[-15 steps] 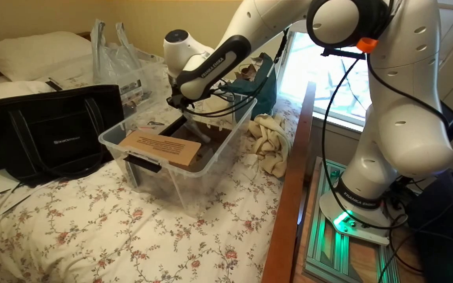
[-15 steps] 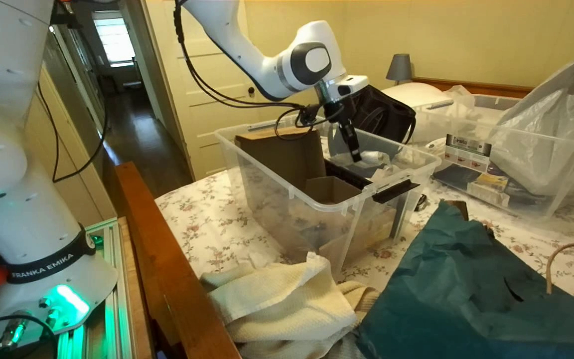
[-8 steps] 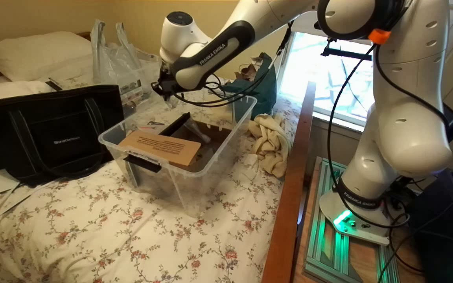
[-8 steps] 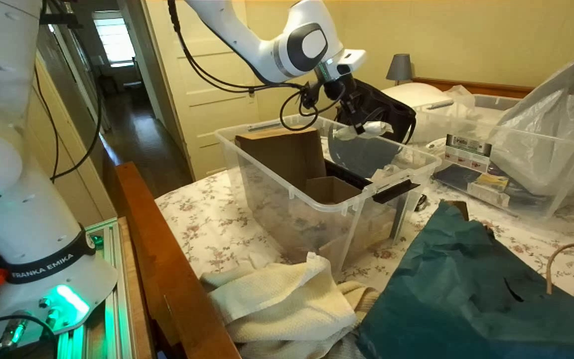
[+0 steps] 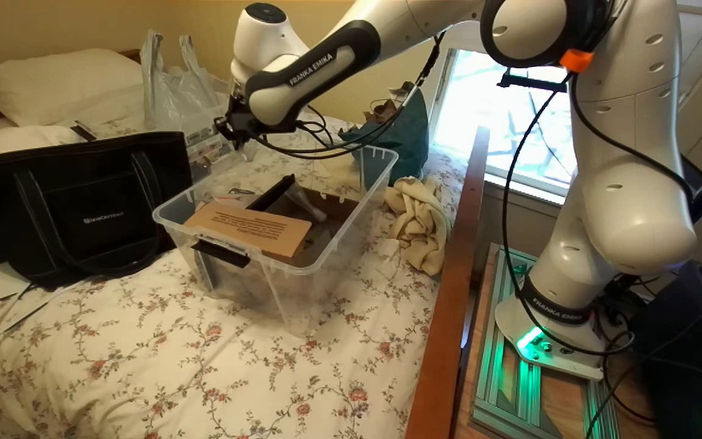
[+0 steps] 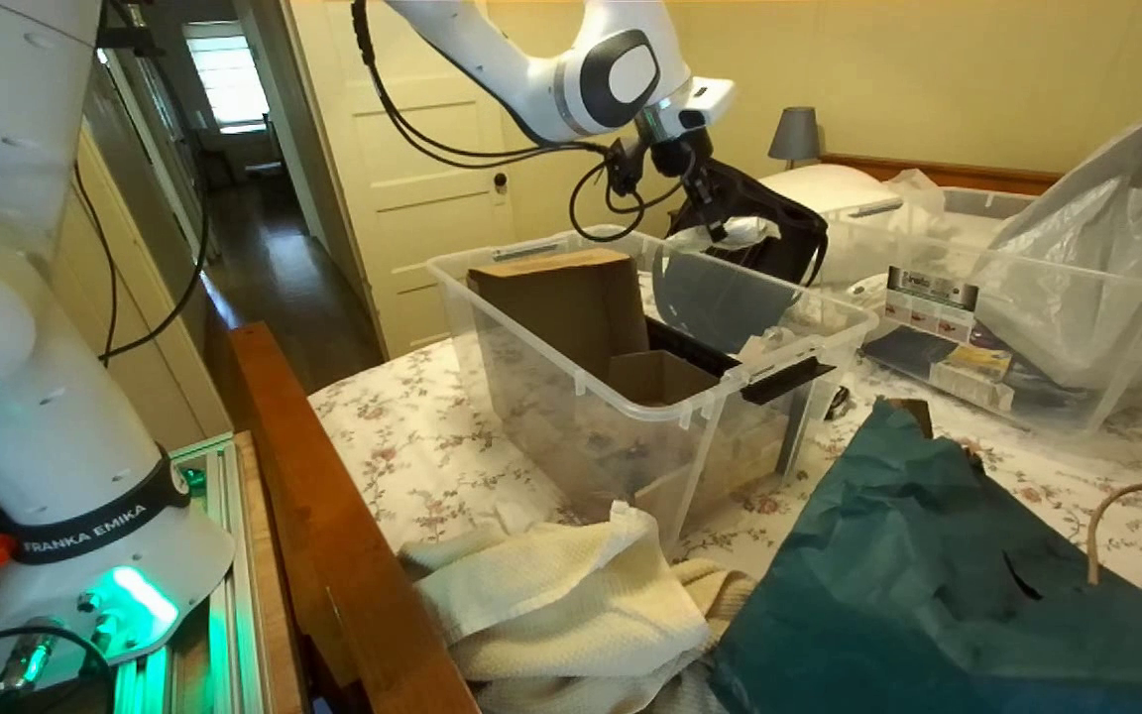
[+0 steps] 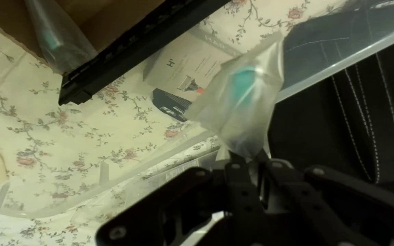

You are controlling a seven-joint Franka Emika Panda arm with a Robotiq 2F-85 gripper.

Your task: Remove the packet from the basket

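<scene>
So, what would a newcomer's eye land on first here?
Probably the big white arm stretched over the bed, a packet pinched in its gripper. Next, maybe the green light low on the arm. Then the black bag beside the basket.

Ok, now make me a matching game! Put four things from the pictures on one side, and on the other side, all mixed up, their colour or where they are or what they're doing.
Things:
1. gripper
2. lamp
3. cloth
4. cardboard box

Matches:
A. inside the clear basket
B. cream and crumpled
C. pinching a clear packet
D. grey

Right pairs: 1-C, 2-D, 3-B, 4-A.
</scene>
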